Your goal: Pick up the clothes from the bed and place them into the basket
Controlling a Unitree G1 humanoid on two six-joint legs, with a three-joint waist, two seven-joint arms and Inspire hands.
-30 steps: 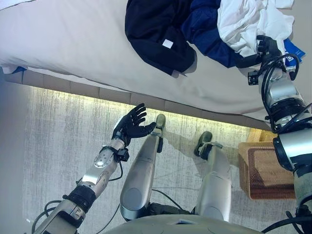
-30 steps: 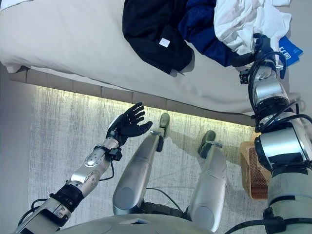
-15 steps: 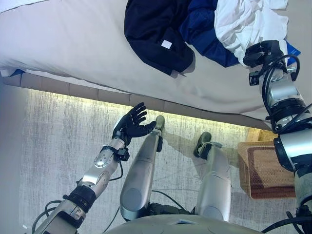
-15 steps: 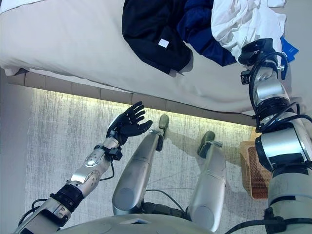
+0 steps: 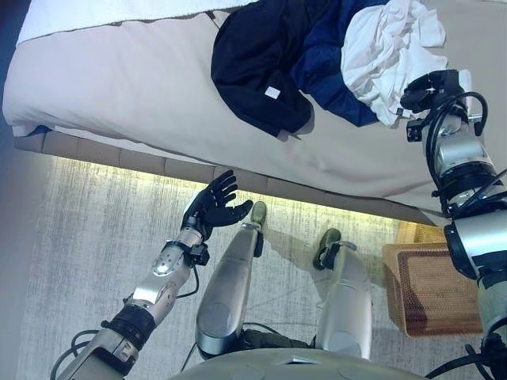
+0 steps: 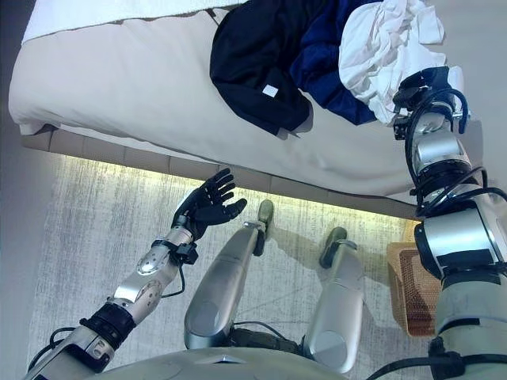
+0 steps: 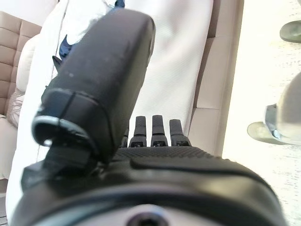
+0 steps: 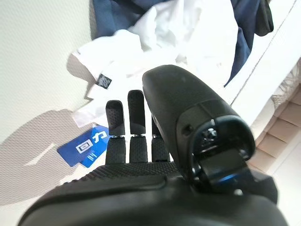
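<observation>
Clothes (image 5: 317,55) on bed (image 5: 119,87), none picked yet. R hand (image 5: 428,87) nearly closed by white top; next: grip it. L hand (image 5: 214,207) open, idle.

A wide bed (image 5: 119,87) with a pale beige cover fills the upper part of the room. Its base (image 5: 142,154) is padded in tan squares, and a strip of warm light glows along the floor beneath it. The floor (image 5: 79,253) is a pale grey carpet with a streaked pattern.
</observation>
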